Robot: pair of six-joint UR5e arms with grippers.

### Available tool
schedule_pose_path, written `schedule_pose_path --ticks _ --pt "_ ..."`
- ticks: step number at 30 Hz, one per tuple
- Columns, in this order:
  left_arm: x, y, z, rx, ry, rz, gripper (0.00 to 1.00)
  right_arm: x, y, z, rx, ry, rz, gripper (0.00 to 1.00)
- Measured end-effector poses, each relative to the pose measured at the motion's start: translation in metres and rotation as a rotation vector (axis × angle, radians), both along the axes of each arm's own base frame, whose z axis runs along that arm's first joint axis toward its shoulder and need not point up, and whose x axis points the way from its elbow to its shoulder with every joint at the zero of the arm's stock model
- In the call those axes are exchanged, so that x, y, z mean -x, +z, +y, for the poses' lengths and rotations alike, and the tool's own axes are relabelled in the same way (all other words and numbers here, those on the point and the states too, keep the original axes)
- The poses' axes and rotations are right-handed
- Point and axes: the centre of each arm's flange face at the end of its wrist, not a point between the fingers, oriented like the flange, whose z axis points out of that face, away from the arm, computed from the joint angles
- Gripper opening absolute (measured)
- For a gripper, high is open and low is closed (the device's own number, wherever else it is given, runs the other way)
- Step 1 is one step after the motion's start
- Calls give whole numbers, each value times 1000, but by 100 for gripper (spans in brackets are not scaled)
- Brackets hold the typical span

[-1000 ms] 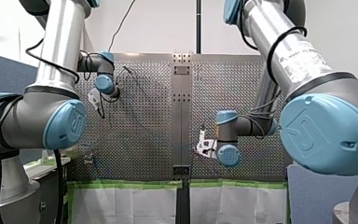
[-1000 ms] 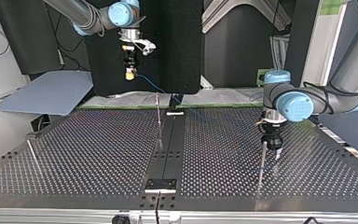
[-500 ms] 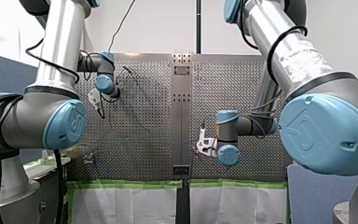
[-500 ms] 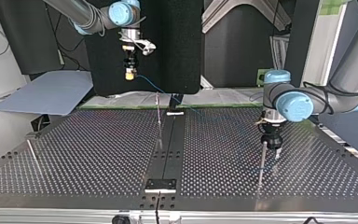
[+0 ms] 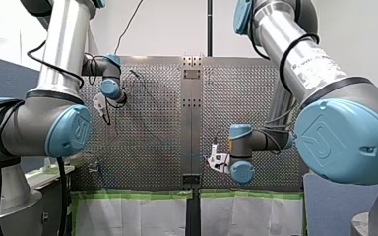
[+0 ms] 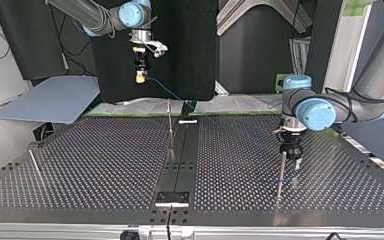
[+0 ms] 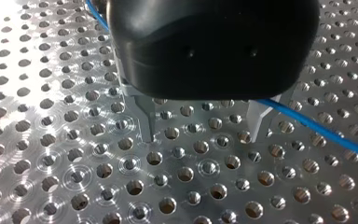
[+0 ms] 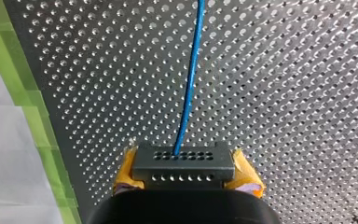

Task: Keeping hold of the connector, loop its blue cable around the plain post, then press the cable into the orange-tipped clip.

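- Perforated metal surface (image 6: pixel 80 165) with a dark centre strip (image 6: pixel 180 160) down its middle; green tape (image 8: pixel 23 93) and white sheeting along one edge.
- At the top view's left, right arm (image 6: pixel 85 12) held high above the surface's far edge.
- Between the yellow pads (image 8: pixel 126 175) of the right jaws, a black connector (image 8: pixel 182 165) pinched at both ends, two rows of small holes on its face.
- From the connector's middle, blue cable (image 8: pixel 189 79) running straight ahead above the surface; in the top view slanting down toward the far end of the centre strip, then too faint to follow.
- At the top view's right, left arm (image 6: pixel 360 100) reaching low, left jaws spread, metal fingers (image 7: pixel 147 119) pointing down with tips close to the surface and nothing pinched.
- In the left wrist view, blue cable passing behind the black housing and emerging beside one finger; whether between the fingers or behind them, cannot tell.
- Thin upright post (image 6: pixel 170 130) just beside the centre strip.
- Second thin post (image 6: pixel 280 175) just in front of the left jaws in the top view.
- Leaning rod (image 6: pixel 35 165) near that view's left edge.
- Tip colours of all three too small to tell.
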Motion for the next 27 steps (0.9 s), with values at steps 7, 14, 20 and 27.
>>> schedule_pose_path --ticks 7,14,20,27 --pt "1 -1 0 5 0 7 97 0 -6 1 -3 1 -10 13" --pt "1 -1 3 56 8 11 97 2 -21 2 -16 0 -7 13" --pt "0 -1 13 115 3 14 100 4 -24 -1 -19 3 -6 13" --pt "5 1 22 188 -18 41 100 5 -25 -2 -20 5 -6 13"
